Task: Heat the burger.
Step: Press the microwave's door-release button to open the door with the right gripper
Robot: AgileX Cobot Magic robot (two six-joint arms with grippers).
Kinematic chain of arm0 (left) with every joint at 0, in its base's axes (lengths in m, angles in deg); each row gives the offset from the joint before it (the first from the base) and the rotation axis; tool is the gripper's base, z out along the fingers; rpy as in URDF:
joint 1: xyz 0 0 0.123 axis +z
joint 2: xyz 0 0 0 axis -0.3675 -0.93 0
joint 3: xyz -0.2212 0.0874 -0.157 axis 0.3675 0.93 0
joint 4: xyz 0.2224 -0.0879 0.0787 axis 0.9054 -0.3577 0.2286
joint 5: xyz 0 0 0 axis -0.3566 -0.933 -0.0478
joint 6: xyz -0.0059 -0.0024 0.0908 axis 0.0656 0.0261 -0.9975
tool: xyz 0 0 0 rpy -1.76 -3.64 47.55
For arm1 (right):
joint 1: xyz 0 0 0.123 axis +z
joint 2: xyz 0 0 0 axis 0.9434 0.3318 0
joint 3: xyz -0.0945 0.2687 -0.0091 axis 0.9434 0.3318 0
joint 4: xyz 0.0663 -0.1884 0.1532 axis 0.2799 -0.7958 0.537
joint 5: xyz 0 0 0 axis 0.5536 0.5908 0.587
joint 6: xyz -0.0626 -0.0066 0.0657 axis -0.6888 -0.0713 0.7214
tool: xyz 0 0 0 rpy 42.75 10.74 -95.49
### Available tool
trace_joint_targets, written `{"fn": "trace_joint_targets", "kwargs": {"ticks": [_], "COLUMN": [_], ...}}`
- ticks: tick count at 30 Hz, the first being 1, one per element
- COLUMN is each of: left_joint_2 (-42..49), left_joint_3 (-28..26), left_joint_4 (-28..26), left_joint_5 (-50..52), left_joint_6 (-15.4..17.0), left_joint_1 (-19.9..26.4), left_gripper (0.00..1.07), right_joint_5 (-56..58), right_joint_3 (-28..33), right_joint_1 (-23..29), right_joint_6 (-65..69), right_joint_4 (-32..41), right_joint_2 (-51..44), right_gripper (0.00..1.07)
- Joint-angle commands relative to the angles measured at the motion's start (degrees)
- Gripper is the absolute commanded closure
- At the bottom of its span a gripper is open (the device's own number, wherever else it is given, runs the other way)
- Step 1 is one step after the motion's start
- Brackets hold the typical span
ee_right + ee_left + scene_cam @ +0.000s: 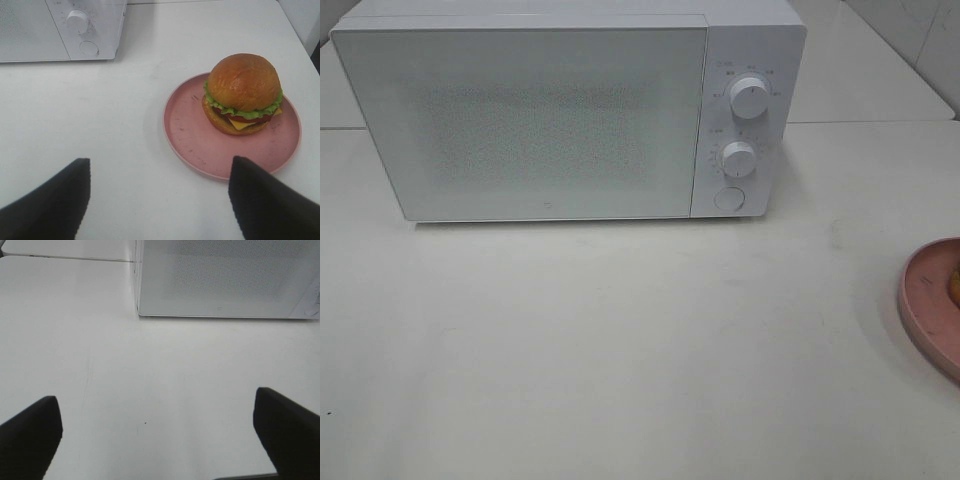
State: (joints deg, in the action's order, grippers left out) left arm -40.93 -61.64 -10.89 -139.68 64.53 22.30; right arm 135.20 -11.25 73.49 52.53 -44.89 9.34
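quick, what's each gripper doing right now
left gripper: open, holding nothing.
right gripper: open, holding nothing; the burger sits on its plate, clear of the fingers.

The burger (243, 95) stands upright and whole: glossy golden-brown bun, green lettuce, yellow cheese. It rests on a pink plate (200, 135), far over to the right.

Soft, even light is washing out the plain white tabletop (620, 350), most strongly in the left wrist view. The boxy white microwave oven (550, 120) is casting only a faint shadow at its base. The round glossy-bunned burger (244, 85) is showing a mild sheen, and the dark fingers (30, 440) of the left claw (155, 400) are looking soft-edged and unfocused.
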Motion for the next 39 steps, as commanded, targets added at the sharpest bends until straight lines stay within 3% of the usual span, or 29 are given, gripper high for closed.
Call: {"fn": "trace_joint_targets", "kwargs": {"ticks": [1, 17, 39], "left_joint_2": [1.43, 1.43, 1.43], "left_joint_3": [0.23, 0.23, 0.23], "left_joint_4": [0.00, 0.00, 0.00], "left_joint_5": [0.57, 0.57, 0.57], "left_joint_6": [-0.23, -0.23, -0.23], "left_joint_1": [-0.23, -0.23, -0.23], "left_gripper": [0.10, 0.10, 0.10], "right_joint_5": [-0.46, -1.20, -19.82], "right_joint_3": [0.06, -0.74, -2.18], "right_joint_1": [0.06, 0.06, 0.06], "right_joint_6": [0.00, 0.00, 0.17], "right_joint_4": [0.06, 0.06, 0.06], "right_joint_2": [-1.43, -0.92, 19.88], "right_gripper": [0.32, 0.32, 0.32]}}
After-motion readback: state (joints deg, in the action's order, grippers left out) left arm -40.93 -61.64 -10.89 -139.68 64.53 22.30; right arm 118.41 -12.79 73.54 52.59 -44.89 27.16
